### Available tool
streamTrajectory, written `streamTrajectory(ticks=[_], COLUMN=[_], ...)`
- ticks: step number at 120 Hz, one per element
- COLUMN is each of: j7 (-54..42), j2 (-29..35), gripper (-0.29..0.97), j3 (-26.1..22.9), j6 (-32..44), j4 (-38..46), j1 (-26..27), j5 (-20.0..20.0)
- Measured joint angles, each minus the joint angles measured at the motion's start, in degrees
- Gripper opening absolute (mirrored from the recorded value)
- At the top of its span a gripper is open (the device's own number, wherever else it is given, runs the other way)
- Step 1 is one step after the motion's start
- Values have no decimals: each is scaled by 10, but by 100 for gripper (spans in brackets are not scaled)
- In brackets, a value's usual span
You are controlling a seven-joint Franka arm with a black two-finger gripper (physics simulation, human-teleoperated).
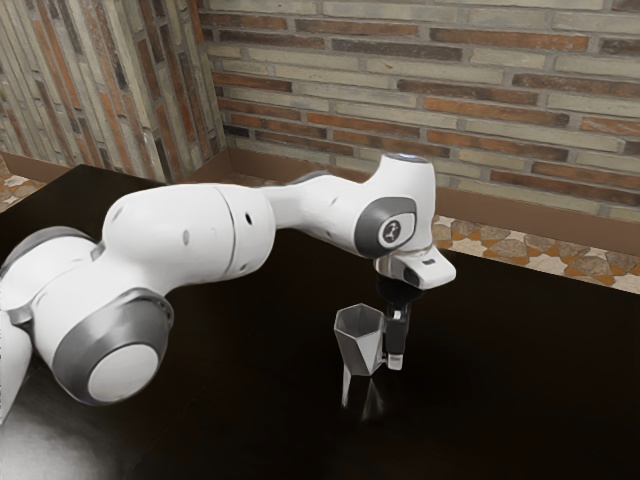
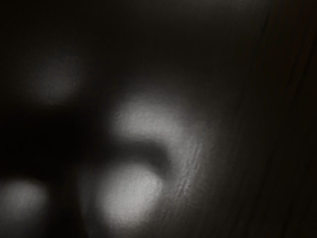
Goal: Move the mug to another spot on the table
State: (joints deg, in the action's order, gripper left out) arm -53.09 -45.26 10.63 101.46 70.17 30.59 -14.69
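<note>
Dark table [image 1: 520,390], brick walls [image 1: 420,80] behind; grey mug [image 1: 357,340] under white arm [image 1: 300,215].

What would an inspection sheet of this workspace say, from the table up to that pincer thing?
Surface: dark glossy table, mirroring what stands above it.
Job's things: grey faceted mug, upright, near the table's middle.
Clutter: nothing seen.
Grippers: black pincer pointing down, close against the mug's side toward the exterior view's right; whether it grips cannot be told.
Cables: nothing seen.
Surroundings: brick walls and a stone-patterned floor behind the table.
</note>
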Motion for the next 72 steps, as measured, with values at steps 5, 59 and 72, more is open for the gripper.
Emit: streamTrajectory(ticks=[5, 59, 72], j7=[0, 1, 1], j2=[-2, -11, -11], gripper=[68, 61, 52], j3=[0, 2, 1], j6=[2, 14, 16], j4=[0, 0, 0], j1=[0, 7, 8], j5=[0, 25, 28])
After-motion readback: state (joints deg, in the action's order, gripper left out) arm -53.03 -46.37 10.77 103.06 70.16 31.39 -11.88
